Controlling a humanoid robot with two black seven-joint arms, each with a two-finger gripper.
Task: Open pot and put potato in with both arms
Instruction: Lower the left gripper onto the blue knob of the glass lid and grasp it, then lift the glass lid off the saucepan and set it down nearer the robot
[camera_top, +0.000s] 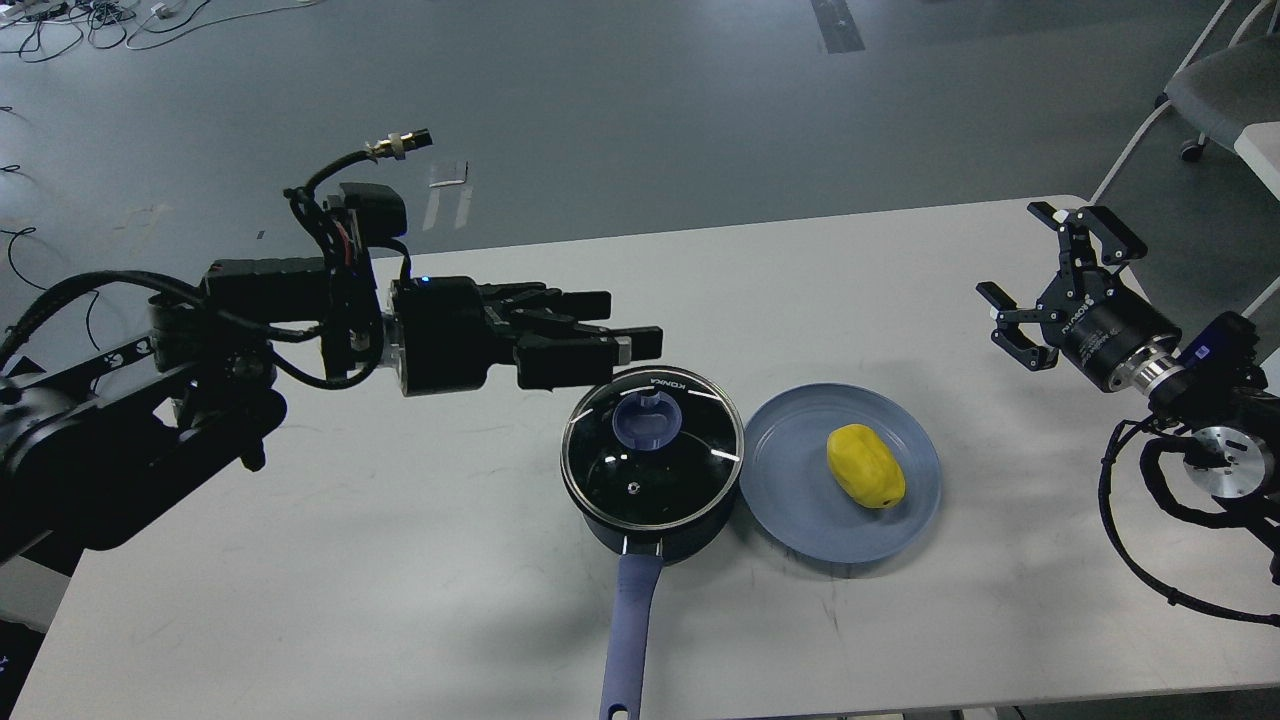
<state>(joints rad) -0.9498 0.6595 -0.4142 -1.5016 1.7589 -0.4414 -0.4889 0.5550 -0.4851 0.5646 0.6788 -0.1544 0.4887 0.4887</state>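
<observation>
Both jaws hold nothing: right gripper (1047, 277) is spread wide, left gripper (625, 335) seen side-on, gap not clear. Lid (652, 445) is on pot (655, 530), potato (865, 479) on plate (790, 500). Nothing done yet; lid off, then potato in.

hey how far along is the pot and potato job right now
Nothing is finished yet. The glass lid is on the pot, and the potato lies on the blue plate. In hand: the left pincer hangs at the pot's far rim, near the lid's knob, holding nothing. The right pincer is open, far from the potato. Left: lift the lid, pick up the potato, drop it in.
</observation>
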